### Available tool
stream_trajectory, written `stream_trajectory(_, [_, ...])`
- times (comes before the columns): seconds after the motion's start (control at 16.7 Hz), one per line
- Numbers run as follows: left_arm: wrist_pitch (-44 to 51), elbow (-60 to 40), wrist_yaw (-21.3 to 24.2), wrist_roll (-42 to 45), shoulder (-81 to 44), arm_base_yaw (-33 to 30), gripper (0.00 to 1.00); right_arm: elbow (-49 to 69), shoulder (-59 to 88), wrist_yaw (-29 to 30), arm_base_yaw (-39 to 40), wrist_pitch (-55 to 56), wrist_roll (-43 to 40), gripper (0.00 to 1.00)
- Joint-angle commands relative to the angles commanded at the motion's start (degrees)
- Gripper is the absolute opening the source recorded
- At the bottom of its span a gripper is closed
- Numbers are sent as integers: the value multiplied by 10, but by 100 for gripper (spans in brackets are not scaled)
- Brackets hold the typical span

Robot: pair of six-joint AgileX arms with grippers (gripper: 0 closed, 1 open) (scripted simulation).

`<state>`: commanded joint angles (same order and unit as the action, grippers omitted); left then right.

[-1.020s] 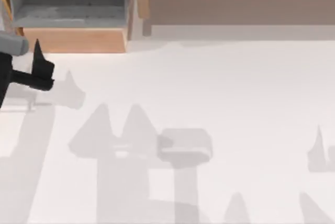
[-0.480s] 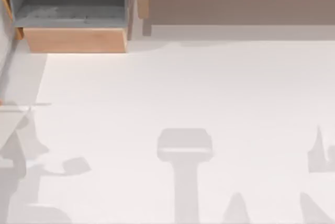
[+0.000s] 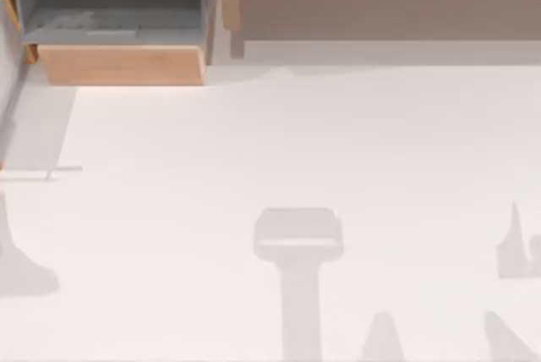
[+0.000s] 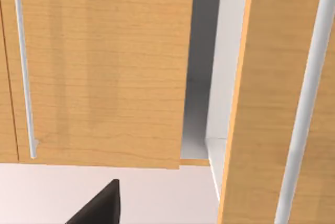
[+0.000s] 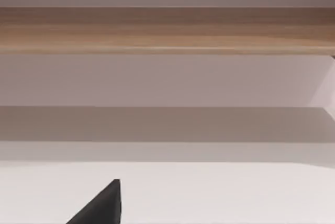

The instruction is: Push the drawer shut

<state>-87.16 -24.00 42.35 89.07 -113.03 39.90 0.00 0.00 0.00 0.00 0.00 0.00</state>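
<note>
Drawer: the drawer (image 3: 121, 64) sits at the far left of the white surface (image 3: 296, 142) — pulled out, grey inside showing behind its light-wood front.
Left hand: one dark fingertip (image 4: 99, 207) shows in the left wrist view, close before the wood front (image 4: 104, 67) — opening cannot be told.
Right hand: one dark fingertip (image 5: 99, 207) over the surface, facing the long wooden shelf (image 5: 167, 30); opening cannot be told.

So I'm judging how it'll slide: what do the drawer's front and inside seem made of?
The drawer front panel looks like light wood with a matte finish and faint grain lines. The inner walls look like smooth grey board, perhaps painted; the floor is plain grey, smooth, with faint reflections.
</note>
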Motion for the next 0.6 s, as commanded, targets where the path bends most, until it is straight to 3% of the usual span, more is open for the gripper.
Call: stream_trajectory(0.6, [-1, -27, -1, 21, -16, -1, 100, 0, 0, 0, 0, 0, 0, 100])
